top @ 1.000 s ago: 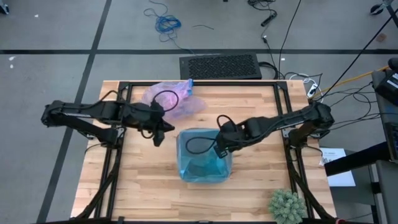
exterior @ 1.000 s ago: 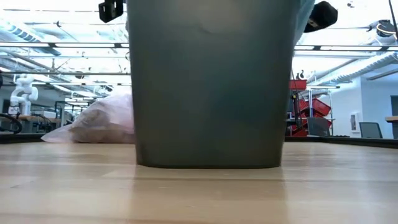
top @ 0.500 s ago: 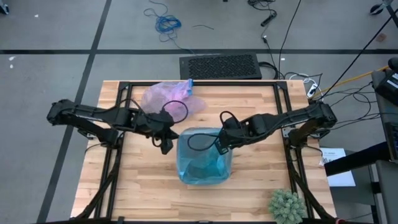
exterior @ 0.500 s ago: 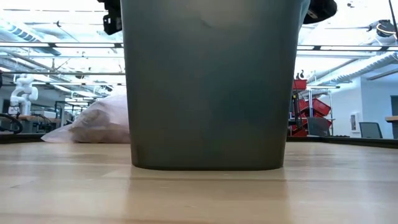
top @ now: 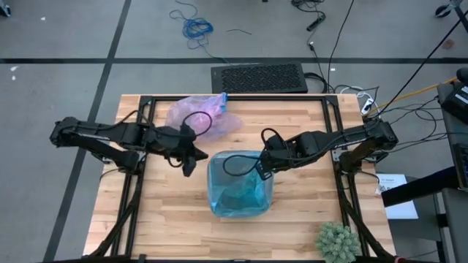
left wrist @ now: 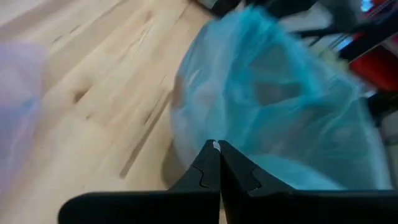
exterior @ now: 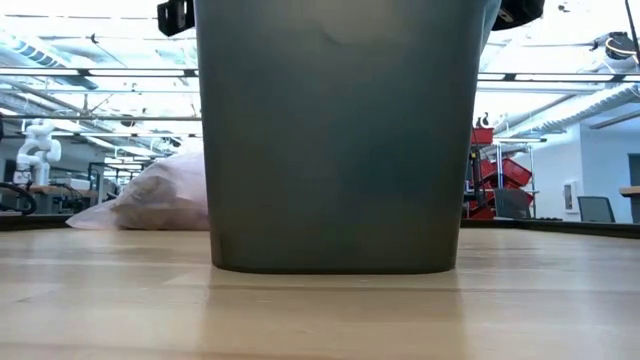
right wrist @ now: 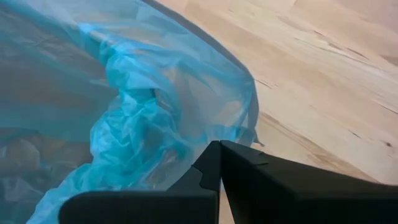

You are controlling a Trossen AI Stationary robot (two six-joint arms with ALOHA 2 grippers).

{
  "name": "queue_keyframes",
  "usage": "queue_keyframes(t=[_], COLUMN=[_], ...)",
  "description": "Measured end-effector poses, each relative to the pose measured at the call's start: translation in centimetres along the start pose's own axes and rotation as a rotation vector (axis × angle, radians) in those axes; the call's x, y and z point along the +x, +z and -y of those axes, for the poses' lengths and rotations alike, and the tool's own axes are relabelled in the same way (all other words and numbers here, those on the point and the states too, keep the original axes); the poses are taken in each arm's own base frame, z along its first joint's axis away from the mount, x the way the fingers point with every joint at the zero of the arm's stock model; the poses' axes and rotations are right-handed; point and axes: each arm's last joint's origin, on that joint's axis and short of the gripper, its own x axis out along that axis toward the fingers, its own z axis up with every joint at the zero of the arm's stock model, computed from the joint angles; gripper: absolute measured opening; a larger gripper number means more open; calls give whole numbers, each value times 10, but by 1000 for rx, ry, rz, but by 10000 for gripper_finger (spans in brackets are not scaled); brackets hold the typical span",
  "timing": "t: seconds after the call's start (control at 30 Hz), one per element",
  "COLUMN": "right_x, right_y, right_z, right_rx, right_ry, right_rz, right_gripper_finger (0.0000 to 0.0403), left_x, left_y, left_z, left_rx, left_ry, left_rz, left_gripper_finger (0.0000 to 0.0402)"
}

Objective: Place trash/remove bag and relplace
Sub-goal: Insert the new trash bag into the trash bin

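Observation:
A grey bin (exterior: 330, 140) stands at the table's middle, lined with a light blue bag (top: 241, 186) whose edge drapes over its rim. The lavender-pink bag (top: 196, 115) lies bunched on the table at the far left, its underside on the wood (exterior: 160, 200). The trash is hidden. My left gripper (top: 189, 165) hovers shut just left of the bin's far left corner, apart from it. My right gripper (top: 261, 170) is shut above the bin's far right rim, tips beside the blue bag's edge (right wrist: 252, 127). My right gripper points steeply down at the blue bag's rim edge (right wrist: 249, 140) at the bin's far right corner. Nothing shows between the shut fingertips (right wrist: 211, 158), and I cannot tell whether they touch the plastic.
A green spiky plant (top: 336, 241) sits at the near right corner. A black metal frame (top: 234, 98) runs along the table's far edge and sides. Bare wood lies left and right of the bin.
My left gripper has swung toward the bin's far left corner and drawn back a little, staying shut. My right gripper has risen slightly over the bin's rim. The bin has slid a little toward the near edge.

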Motion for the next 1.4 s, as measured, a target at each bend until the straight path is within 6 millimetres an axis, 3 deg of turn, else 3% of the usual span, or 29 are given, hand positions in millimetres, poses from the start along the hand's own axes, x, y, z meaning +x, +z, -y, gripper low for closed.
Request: queue_keyframes(t=[0.2, 0.33, 0.93, 1.13, 1.4], right_x=[0, 0, 0, 0, -2], right_y=[0, 0, 0, 0, -3], right_z=[0, 0, 1, 2, 9], right_rx=[0, 5, 6, 1, -72], right_ry=[-5, -4, -9, -25, -78], right_rz=[15, 16, 12, 3, -15], right_gripper_finger=[0, 0, 0, 0, 0], left_x=[30, 42, 73, 69, 21], left_y=[-12, -12, -18, -15, -16], left_z=[-6, -5, -7, -11, -22], left_rx=[26, 27, 87, 77, 71], left_ry=[107, 104, 155, 174, 267], left_rz=[-153, -157, -220, -202, -195], left_gripper_finger=[0, 0, 0, 0, 0])
